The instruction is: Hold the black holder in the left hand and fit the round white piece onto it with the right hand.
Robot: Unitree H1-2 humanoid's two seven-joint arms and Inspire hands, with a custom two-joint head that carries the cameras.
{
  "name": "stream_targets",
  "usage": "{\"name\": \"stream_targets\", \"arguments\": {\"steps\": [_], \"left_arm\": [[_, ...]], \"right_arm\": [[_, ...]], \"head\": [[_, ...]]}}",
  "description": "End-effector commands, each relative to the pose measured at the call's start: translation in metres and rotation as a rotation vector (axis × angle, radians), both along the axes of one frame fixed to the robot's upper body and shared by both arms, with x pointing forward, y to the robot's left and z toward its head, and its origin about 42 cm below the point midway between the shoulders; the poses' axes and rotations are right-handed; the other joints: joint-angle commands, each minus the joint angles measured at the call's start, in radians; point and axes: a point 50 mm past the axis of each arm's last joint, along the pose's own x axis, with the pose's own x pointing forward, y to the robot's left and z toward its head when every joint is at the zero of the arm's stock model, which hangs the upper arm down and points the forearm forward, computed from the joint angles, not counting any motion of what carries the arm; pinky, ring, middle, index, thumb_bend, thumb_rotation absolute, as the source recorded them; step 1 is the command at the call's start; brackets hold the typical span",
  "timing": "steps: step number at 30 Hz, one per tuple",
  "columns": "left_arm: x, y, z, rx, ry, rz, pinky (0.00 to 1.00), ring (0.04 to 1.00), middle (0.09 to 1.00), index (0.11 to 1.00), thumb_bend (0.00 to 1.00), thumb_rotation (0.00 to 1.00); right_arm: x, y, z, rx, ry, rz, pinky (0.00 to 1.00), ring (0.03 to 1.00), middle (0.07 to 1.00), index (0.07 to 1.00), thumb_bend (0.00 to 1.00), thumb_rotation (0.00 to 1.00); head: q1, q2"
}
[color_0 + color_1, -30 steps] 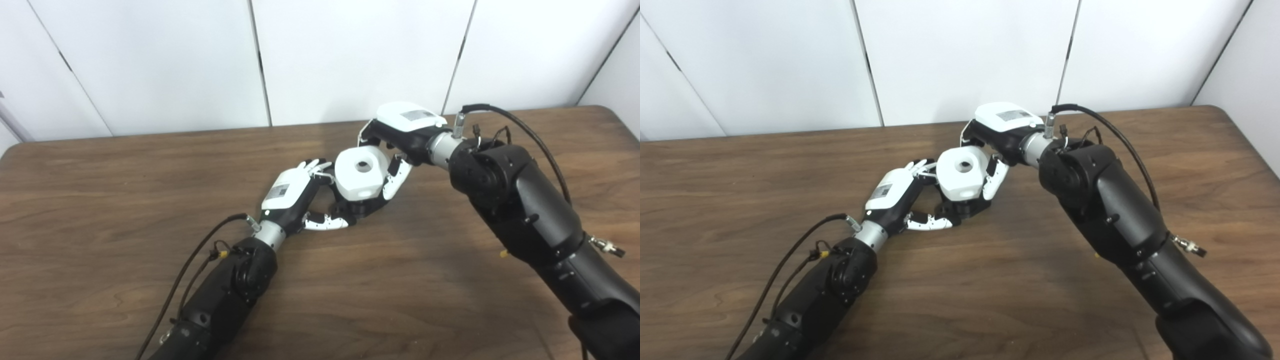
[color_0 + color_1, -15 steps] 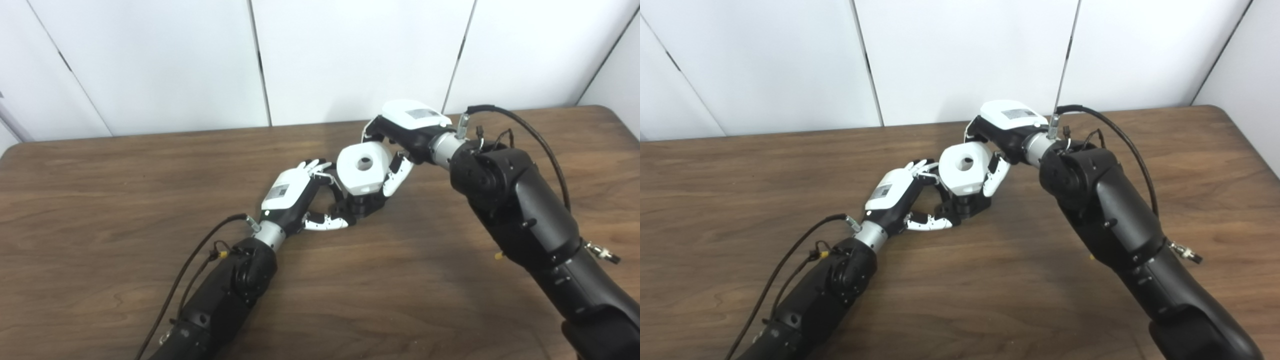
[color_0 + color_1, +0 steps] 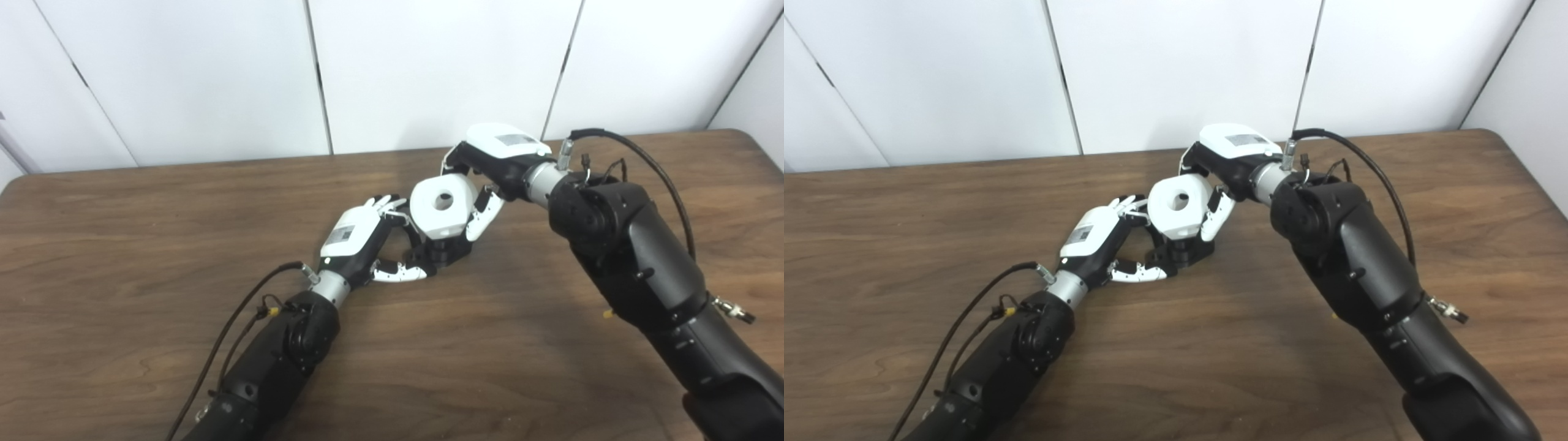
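The round white piece (image 3: pixel 442 206), with a hole in its top, is held in my right hand (image 3: pixel 490 168), whose fingers wrap around its sides. It sits just above the black holder (image 3: pixel 442 253), which stands on the table near its middle. My left hand (image 3: pixel 367 242) is closed around the holder from the left, thumb along its base. The holder is mostly hidden under the white piece. In the right eye view the white piece (image 3: pixel 1180 206) sits over the holder (image 3: pixel 1181 252); I cannot tell whether it is seated on it.
The brown wooden table (image 3: pixel 122 233) stretches wide on all sides. White wall panels (image 3: pixel 429 67) stand behind its far edge. Cables run along both forearms.
My right hand has raised the white piece a little off the holder. My left hand has stayed still on the holder.
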Motion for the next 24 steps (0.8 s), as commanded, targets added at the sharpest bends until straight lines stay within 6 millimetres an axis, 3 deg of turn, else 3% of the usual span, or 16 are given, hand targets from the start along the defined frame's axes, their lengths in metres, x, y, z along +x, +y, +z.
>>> {"name": "stream_targets", "arguments": {"steps": [1,8,18,24], "left_arm": [[-0.017,-0.007,-0.031,0.082,0.108,-0.040,1.00,0.960,0.894,0.476,0.52,0.07],[-0.018,-0.006,-0.031,0.081,0.109,-0.040,1.00,0.960,0.894,0.477,0.52,0.07],[-0.018,-0.005,-0.030,0.074,0.110,-0.040,1.00,0.964,0.897,0.477,0.52,0.07],[-0.019,-0.004,-0.030,0.079,0.102,-0.038,1.00,0.958,0.893,0.477,0.52,0.08]], "right_arm": [[0.002,0.005,0.019,-0.001,-0.046,-0.005,0.70,0.736,0.691,0.480,0.51,0.14],[0.000,0.005,0.009,0.024,-0.038,-0.042,0.55,0.645,0.654,0.483,0.51,0.15],[0.000,-0.001,0.003,0.114,-0.061,-0.111,0.44,0.571,0.616,0.485,0.51,0.15],[0.000,-0.001,0.000,0.118,-0.054,-0.125,0.34,0.465,0.534,0.486,0.51,0.15]], "head": [[0.000,0.001],[-0.002,0.003],[-0.001,0.005],[-0.003,0.008]]}}
